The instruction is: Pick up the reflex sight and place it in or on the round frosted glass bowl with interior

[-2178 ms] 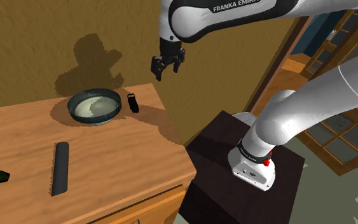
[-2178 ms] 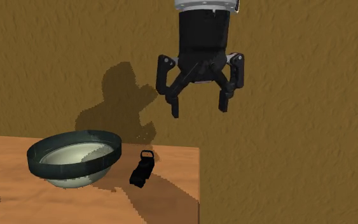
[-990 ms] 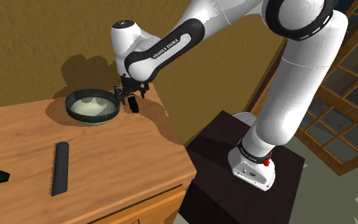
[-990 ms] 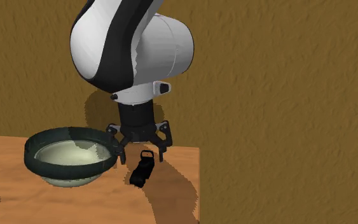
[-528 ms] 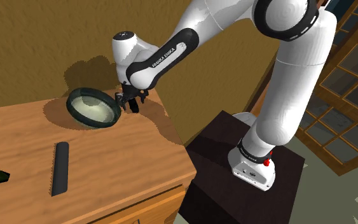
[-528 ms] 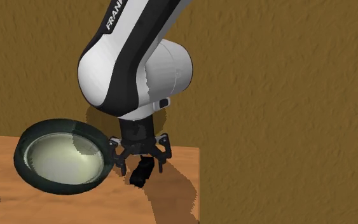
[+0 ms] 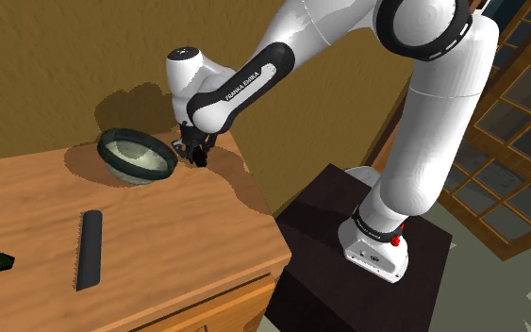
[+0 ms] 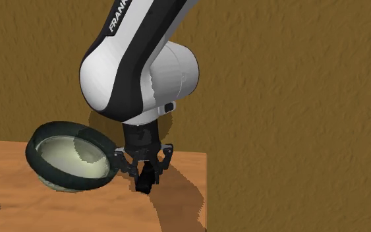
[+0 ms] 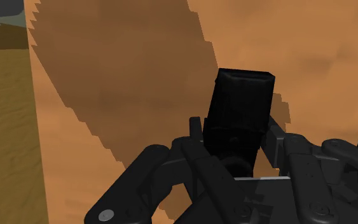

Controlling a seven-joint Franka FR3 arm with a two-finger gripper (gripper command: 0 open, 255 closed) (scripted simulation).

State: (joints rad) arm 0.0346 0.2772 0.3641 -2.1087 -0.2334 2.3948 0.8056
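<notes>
- Reflex sight point(image 9: 242, 102): small, black, box-shaped. It stands on the bench near the corner, clasped between the claw point(image 8: 147, 173) fingers.
- Bowl point(image 8: 64, 127): round, with a dark rim and a pale frosted interior. It is tilted on the bench, just beside the sight.

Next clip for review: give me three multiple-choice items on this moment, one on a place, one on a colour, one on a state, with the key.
1. The reflex sight is: A inside the bowl; B on the table, within the gripper; C lifted high above the table.
2. Its colour: A white; B red; C black.
3. The bowl is: A tilted; B level; C upside down.
Key: B, the second exterior view shows it resting on the wood; C, it is black all over; A, its rim stands raised on one side.
</notes>
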